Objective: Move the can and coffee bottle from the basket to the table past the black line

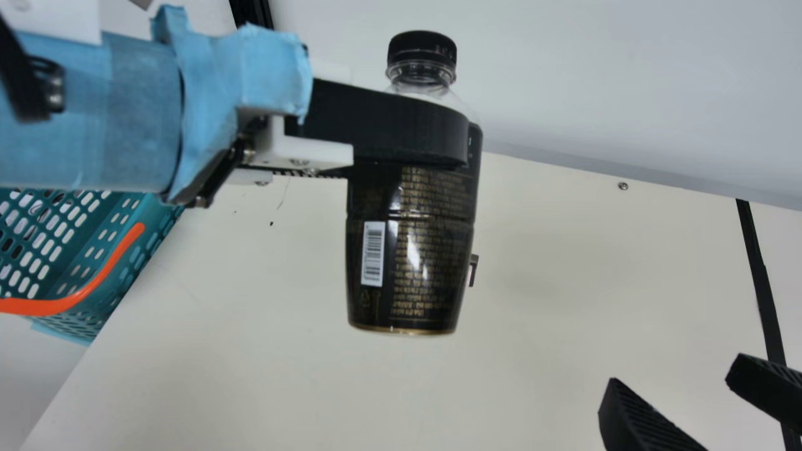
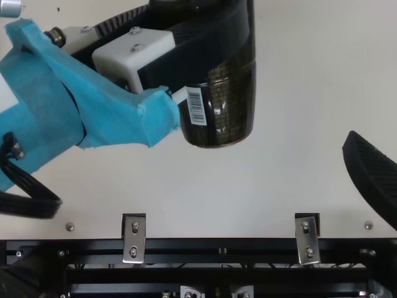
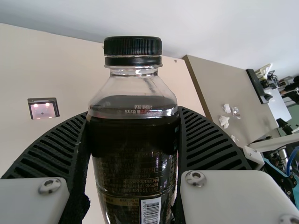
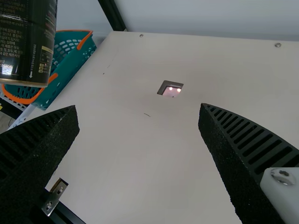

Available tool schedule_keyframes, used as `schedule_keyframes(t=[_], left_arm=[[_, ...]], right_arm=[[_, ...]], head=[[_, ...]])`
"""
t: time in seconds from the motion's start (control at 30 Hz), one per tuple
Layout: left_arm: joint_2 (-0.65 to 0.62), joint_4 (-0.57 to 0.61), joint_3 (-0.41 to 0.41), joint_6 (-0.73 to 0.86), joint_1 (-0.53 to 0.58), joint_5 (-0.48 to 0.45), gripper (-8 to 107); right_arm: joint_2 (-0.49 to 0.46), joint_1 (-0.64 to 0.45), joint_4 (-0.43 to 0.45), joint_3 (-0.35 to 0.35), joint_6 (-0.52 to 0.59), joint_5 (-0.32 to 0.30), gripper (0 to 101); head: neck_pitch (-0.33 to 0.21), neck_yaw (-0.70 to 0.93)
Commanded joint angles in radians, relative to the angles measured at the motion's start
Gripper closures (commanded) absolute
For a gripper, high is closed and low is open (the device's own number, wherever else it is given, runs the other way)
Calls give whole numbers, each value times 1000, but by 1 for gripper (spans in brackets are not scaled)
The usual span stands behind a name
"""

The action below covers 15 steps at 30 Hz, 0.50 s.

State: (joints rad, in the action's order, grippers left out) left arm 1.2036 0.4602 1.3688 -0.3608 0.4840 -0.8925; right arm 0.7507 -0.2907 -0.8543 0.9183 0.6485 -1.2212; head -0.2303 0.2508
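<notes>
Centrally, the coffee bottle (image 1: 410,250) is grasped in the left hand (image 1: 438,134), the two ribbed fingers closed on opposite sides of its dark body, below the shoulder. The black cap (image 1: 422,49) points up, and the base is raised above the cream bench (image 1: 564,351). The left wrist view shows the cap and clear neck standing above the fingers, with dark liquid inside. The right hand (image 1: 677,373) is released: its fingers stand well apart, with nothing between them. At the main view's left, the teal basket (image 1: 144,250), with its orange handle (image 1: 94,291), lies beside the bench's edge. Towards that view's right, a black line (image 1: 761,282) runs over the bench; the bottle appears between basket and line. A small rectangular fitting (image 4: 171,88) is set in the bench top. Along one edge, in the top view, two metal brackets (image 2: 134,239) (image 2: 307,239) join a black rail (image 2: 217,247).
</notes>
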Motion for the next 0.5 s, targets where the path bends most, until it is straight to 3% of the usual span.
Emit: schedule_keyframes(t=[0.0, 0.47], left_arm=[[0, 0, 0, 0, 0, 0, 89], [0, 0, 0, 0, 0, 0, 89]], right_arm=[[0, 0, 0, 0, 0, 0, 0], [0, 0, 0, 0, 0, 0, 0]], head=[[-3, -3], [-3, -3]])
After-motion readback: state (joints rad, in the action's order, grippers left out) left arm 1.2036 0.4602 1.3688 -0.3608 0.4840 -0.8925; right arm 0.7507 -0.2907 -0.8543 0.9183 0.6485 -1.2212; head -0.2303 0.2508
